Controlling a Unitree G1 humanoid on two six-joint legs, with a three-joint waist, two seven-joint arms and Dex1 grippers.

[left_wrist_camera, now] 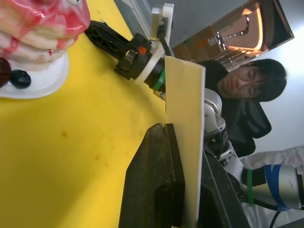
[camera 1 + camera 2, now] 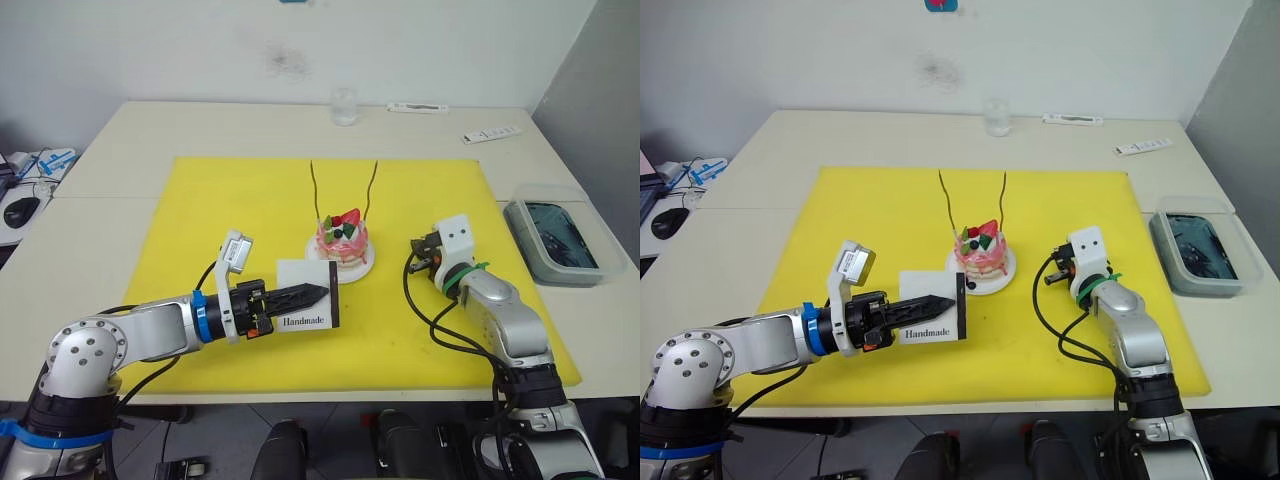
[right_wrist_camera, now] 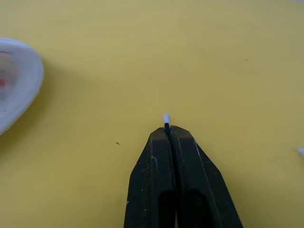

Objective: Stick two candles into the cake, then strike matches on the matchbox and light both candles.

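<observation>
Yellow mat (image 2: pixel 200 220) under everything; cake (image 2: pixel 342 240) mid-mat, both candles (image 2: pixel 314 190) already planted upright. Left gripper (image 2: pixel 318 294) clamped on matchbox (image 2: pixel 306 296), held on edge for striking. Right gripper (image 3: pixel 167 129) pinched on what looks like a match (image 3: pixel 166 118), white tip out.

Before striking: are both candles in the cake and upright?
Yes. Both candles stand roughly upright in the cake, rising above it, unlit.
</observation>
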